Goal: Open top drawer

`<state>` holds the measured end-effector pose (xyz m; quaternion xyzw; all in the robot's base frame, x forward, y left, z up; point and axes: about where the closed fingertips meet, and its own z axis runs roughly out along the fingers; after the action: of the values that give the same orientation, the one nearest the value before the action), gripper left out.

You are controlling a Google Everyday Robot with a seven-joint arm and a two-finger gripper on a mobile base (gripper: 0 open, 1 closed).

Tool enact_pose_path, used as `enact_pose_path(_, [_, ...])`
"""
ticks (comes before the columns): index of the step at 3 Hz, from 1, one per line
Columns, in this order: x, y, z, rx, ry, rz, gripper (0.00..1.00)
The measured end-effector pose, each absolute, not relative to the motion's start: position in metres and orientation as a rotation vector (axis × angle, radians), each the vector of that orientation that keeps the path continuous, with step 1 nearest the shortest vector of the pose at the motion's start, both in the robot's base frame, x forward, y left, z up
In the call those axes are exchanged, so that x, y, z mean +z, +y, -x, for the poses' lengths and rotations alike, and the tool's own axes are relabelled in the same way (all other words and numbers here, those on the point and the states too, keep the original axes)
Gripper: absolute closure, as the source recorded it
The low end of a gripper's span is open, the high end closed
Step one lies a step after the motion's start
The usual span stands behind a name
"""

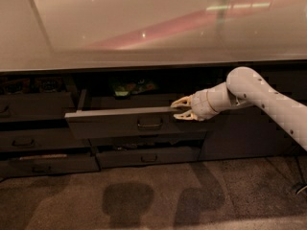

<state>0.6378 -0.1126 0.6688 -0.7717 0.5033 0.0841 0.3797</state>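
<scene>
The top drawer (115, 124) is a wide dark grey drawer under the counter, pulled partly out toward me, with a small loop handle (149, 123) at its centre. Greenish items (132, 87) show inside at the back. My gripper (181, 109) is at the right end of the drawer front's top edge. It is open. One finger (178, 101) reaches behind the front panel. The other finger (185, 117) is on its outer side. The white arm (259, 92) comes in from the right.
A glossy countertop (144, 28) overhangs the drawers. Left of the open drawer is another dark drawer (29, 107), with more below it (33, 140). A lower drawer (148, 157) stands slightly out. A plain dark cabinet door (240, 138) is behind the arm. Carpet (144, 200) covers the floor.
</scene>
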Motion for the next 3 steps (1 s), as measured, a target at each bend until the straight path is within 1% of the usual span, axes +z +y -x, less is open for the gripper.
enact_pose_path(1, [0.669,-0.113,-0.638,0.215,1.285,1.971,1.0])
enact_pose_path(3, [0.749,-0.087,-0.621,0.099,1.178,1.97,1.0])
